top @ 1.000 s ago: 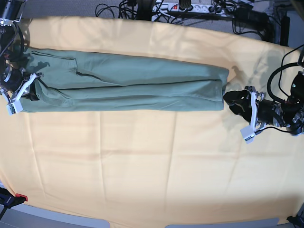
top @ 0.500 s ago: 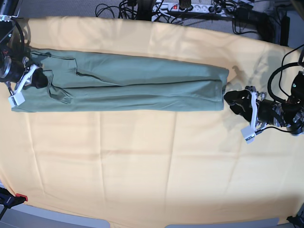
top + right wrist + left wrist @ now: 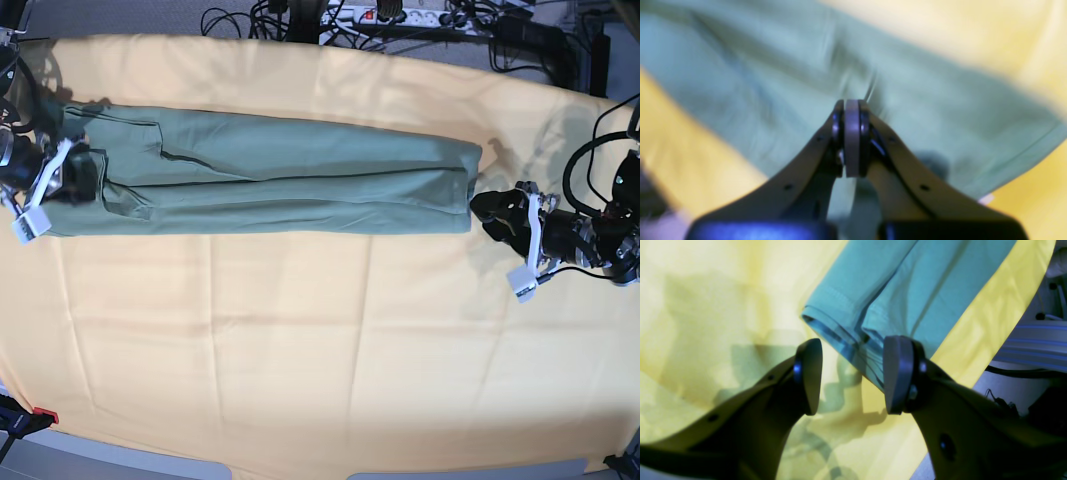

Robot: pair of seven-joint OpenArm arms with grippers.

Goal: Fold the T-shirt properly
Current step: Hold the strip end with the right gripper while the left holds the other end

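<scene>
Your sage-green knit T-shirt (image 3: 270, 185) lies folded lengthwise into a long narrow band across the far half of the yellow-orange cloth (image 3: 320, 340) that covers the table. The band runs from the base view's left edge to a little past the middle of its right half. You can see long creases and overlapping folded edges running along it, and a stitched hem stacked in layers at the right-hand end.

At that end, your left gripper (image 3: 497, 214) sits well above the cloth, just beside the shirt's hem. In the left wrist view its two dark grey padded fingers (image 3: 810, 373) stand well apart. The layered hem corner (image 3: 853, 343) shows beyond the gap between them, and nothing is clamped there.

At the other end, your right gripper (image 3: 851, 106) is over the shirt's left portion, with green fabric filling most of its blurred wrist view. Its jaws are pressed fully together. You cannot tell from the blur whether a pinch of fabric is caught between the tips. In the base view it is raised above the shirt near the end of the band.

Beyond the far edge of the table, you have a tangle of black cables (image 3: 300, 20) and a white power strip (image 3: 400, 14).
</scene>
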